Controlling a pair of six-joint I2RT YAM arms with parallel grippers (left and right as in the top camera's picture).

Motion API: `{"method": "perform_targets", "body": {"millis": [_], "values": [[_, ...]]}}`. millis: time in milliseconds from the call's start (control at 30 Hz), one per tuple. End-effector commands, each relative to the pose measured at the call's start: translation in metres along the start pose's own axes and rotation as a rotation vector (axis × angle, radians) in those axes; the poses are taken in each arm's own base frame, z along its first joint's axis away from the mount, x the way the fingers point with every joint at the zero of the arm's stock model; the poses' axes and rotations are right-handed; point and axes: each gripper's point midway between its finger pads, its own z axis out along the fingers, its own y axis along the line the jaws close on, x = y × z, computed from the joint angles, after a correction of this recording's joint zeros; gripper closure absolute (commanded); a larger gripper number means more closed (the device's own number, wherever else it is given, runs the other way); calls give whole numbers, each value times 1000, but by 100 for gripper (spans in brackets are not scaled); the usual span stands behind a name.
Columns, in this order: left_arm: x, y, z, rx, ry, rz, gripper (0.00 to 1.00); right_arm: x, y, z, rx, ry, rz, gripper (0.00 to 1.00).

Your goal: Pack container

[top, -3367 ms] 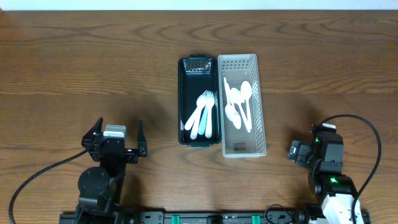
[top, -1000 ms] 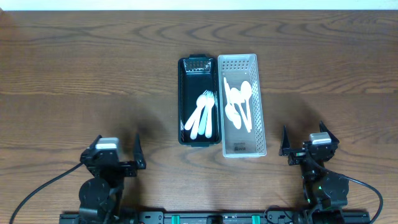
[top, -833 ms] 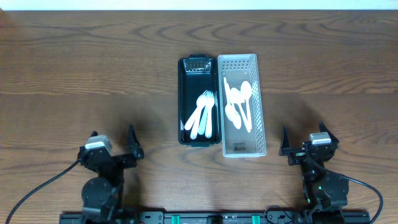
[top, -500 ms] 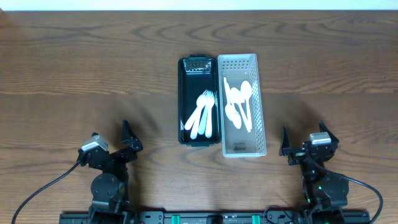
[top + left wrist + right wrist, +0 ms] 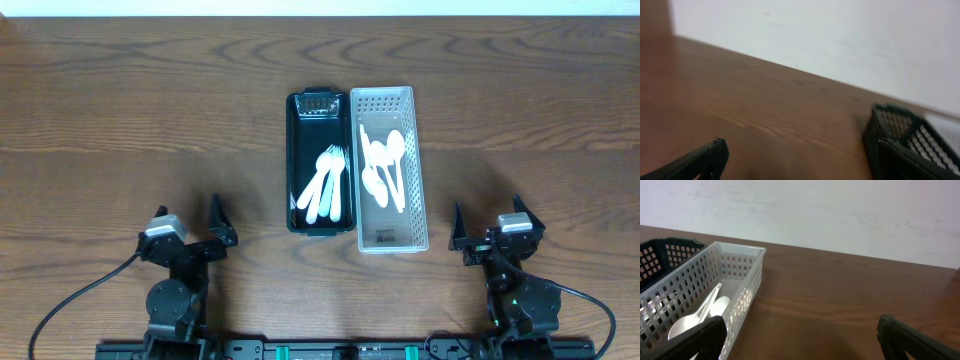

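Note:
A black basket [image 5: 299, 165] with white forks [image 5: 325, 185] stands at the table's middle, touching a white basket [image 5: 418, 190] with white spoons [image 5: 383, 165] on its right. My left gripper [image 5: 190, 222] is open and empty near the front edge, left of the black basket [image 5: 890, 125]. My right gripper [image 5: 490, 222] is open and empty near the front edge, right of the white basket [image 5: 735, 280]. A spoon [image 5: 700, 317] shows in the right wrist view.
Both arm bases sit at the table's front edge, each with a black cable [image 5: 70, 290] trailing from it. A pale wall [image 5: 840, 215] runs behind the far edge of the wooden table [image 5: 150, 100].
My left arm lowered a little and turned its open gripper left, then partly back right. My right arm rose and turned its open gripper toward the far edge, then held still.

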Motion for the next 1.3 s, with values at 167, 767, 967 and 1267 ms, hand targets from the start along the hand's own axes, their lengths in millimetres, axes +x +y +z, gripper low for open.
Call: {"method": "perform_targets", "body": {"millis": [167, 767, 967, 1267], "values": [[29, -31, -5, 219, 113, 170, 2, 0, 4, 0, -15, -1, -10, 1], [29, -31, -5, 220, 116, 161, 2, 0, 4, 0, -15, -1, -10, 1], [29, -31, -5, 219, 116, 161, 2, 0, 4, 0, -15, -1, -10, 1], [29, -31, -5, 219, 116, 162, 2, 0, 4, 0, -15, -1, -10, 1]]}}
